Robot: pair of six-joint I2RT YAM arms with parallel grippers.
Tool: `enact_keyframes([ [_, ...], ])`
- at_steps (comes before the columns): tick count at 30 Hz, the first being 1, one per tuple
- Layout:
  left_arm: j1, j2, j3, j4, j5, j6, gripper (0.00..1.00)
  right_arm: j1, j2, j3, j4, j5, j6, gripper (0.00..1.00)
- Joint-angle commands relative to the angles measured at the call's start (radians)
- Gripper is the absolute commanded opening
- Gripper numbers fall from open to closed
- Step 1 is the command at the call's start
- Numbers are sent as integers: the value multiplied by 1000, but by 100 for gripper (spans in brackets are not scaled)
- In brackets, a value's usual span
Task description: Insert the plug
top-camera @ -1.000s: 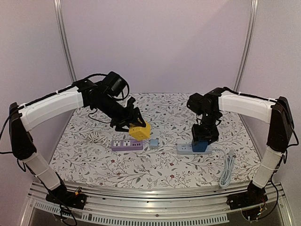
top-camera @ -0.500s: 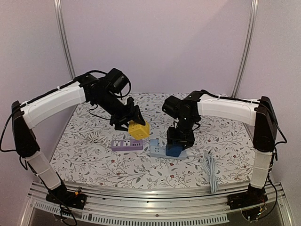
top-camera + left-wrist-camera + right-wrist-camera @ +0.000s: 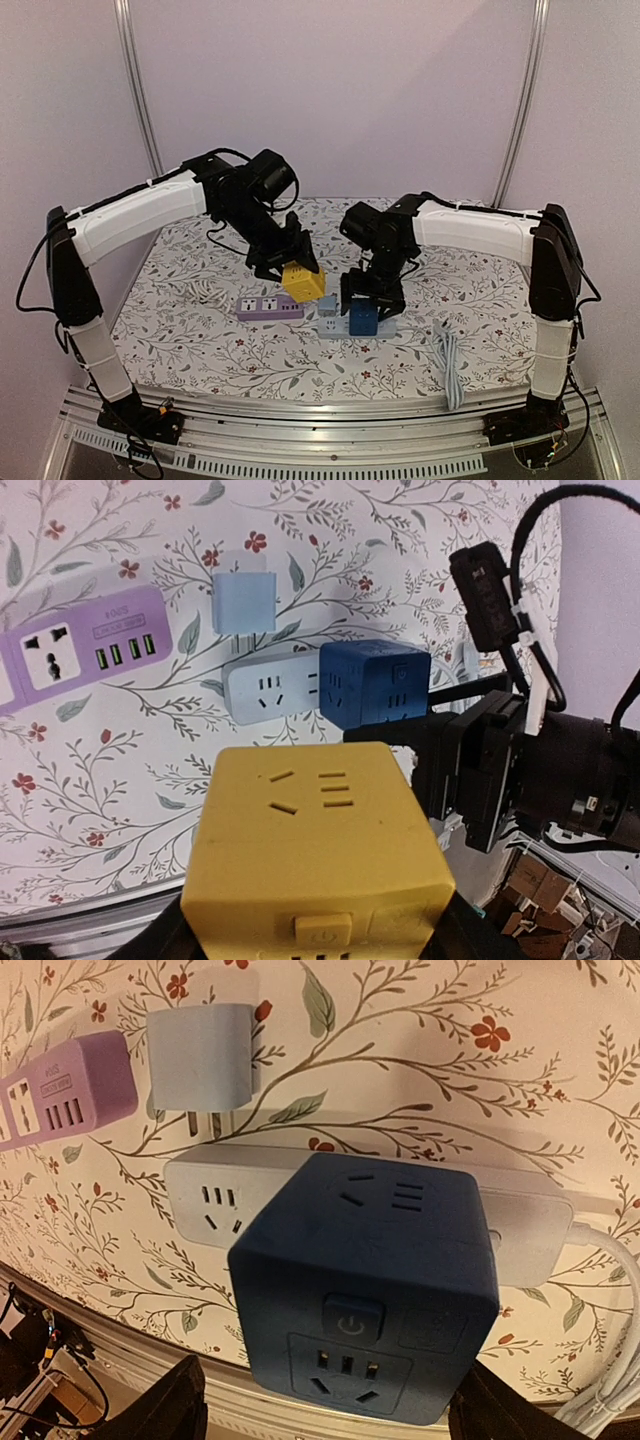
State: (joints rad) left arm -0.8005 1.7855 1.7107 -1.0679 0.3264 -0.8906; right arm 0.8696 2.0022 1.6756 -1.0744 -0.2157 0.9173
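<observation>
Now: your left gripper [image 3: 297, 276] clamps the yellow cube [image 3: 315, 865], near the right end of the purple strip [image 3: 85, 645]. Right gripper [image 3: 367, 302] is letting go of the blue cube [image 3: 370, 1280] seated on the white strip [image 3: 205, 1200], dragged left since before; the pale-blue plug [image 3: 200, 1057] lies just beside it.

A robotics lab's test cell: the left arm [image 3: 135, 212] and right arm [image 3: 478, 226] stand bolted by an aluminium rail [image 3: 330, 406] at the near edge of a floral-clothed bench [image 3: 210, 345], boxed in by plain lilac panels [image 3: 330, 90] and aluminium uprights [image 3: 140, 100].
</observation>
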Motion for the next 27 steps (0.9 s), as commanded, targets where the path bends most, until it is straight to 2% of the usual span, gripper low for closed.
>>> enact_keyframes([
  [1, -25, 33, 54, -32, -18, 21, 0, 0, 3, 62, -17, -24, -38, 82],
  [8, -51, 91, 107, -80, -59, 32, 0, -3, -28, 199, -174, 67, -107, 88],
  [12, -65, 130, 135, -112, -85, 34, 0, -14, -63, 216, -270, 135, -138, 90],
  [27, -122, 327, 301, -222, -144, 10, 0, -114, -446, -73, -314, 323, -47, 95],
])
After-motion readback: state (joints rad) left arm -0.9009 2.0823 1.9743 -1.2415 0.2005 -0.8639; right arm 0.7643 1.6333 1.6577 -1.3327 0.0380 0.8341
